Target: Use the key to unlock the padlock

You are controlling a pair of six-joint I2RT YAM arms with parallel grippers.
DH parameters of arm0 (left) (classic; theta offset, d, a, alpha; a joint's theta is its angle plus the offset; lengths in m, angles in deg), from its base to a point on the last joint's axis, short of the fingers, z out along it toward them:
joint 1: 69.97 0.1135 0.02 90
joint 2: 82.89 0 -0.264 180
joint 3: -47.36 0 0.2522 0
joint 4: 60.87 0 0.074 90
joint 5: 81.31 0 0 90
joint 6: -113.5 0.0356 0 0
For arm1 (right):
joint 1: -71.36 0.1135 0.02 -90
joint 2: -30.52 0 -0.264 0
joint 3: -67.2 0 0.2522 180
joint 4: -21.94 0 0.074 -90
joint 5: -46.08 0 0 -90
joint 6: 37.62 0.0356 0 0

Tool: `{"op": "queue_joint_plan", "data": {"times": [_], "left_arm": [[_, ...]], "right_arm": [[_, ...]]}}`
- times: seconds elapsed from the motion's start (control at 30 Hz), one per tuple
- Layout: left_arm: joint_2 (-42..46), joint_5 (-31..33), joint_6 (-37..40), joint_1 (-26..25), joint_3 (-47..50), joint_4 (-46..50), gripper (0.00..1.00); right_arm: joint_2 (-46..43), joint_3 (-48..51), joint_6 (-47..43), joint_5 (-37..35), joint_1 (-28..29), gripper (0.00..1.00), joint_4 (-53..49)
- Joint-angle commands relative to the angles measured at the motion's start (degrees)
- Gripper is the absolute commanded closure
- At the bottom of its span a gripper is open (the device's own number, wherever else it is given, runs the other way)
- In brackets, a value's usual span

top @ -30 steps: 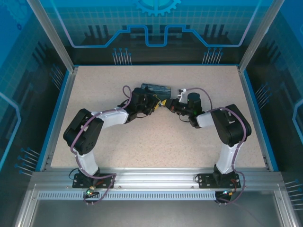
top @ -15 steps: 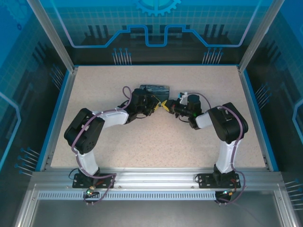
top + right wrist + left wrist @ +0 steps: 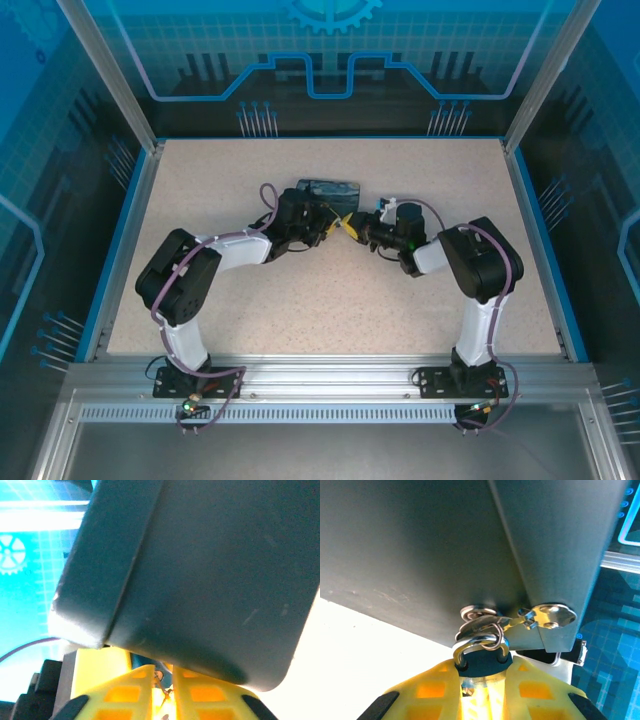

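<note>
The padlock [image 3: 481,660] has a bluish body, and my left gripper [image 3: 483,671] is shut on it between yellow fingers. Its silvery shackle [image 3: 480,642] passes through the metal latch [image 3: 540,617] of the dark tin box [image 3: 445,555]. My right gripper [image 3: 163,673] is opening around the thin key [image 3: 163,691], which points at the padlock's blue body [image 3: 139,660] just ahead. In the top view the left gripper [image 3: 331,222] and the right gripper [image 3: 356,226] meet tip to tip in front of the tin box [image 3: 327,187].
The tin box sits mid-table, just behind both grippers. The speckled tabletop [image 3: 330,300] is ringed by a blue rim [image 3: 125,240] and transparent enclosure walls. In the right wrist view, the left gripper's yellow finger [image 3: 97,665] stands beside my right fingers.
The right wrist has turned. The left arm and the tin box have stayed put.
</note>
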Motion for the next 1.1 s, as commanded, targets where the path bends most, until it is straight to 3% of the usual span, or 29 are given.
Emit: {"op": "queue_joint_plan", "data": {"times": [0.0, 0.13, 0.37, 0.7, 1.07], "left_arm": [[0.5, -5.4, 1.6, -1.6, 0.6, -2.8, 1.00], [0.9, -5.5, 1.5, -1.5, 0.7, -2.9, 1.00], [1.1, -5.9, 1.0, -1.3, 0.1, -2.9, 1.00], [1.3, -6.0, 1.0, -1.2, -0.1, -2.5, 1.00], [0.9, -6.5, 0.2, -1.3, -0.4, -2.8, 1.00]], "right_arm": [[-3.5, 1.1, -6.4, 2.7, 1.3, 0.78, 1.2], [-7.9, 3.7, -18.4, 2.9, 1.1, 0.72, -5.6], [-13.0, 9.4, -34.9, -1.6, 1.1, 0.66, -7.6], [-6.7, 11.0, -34.8, -4.7, 0.6, 0.61, 4.3], [-3.0, 5.3, -36.8, -2.0, 0.5, 0.57, 4.9]]}}
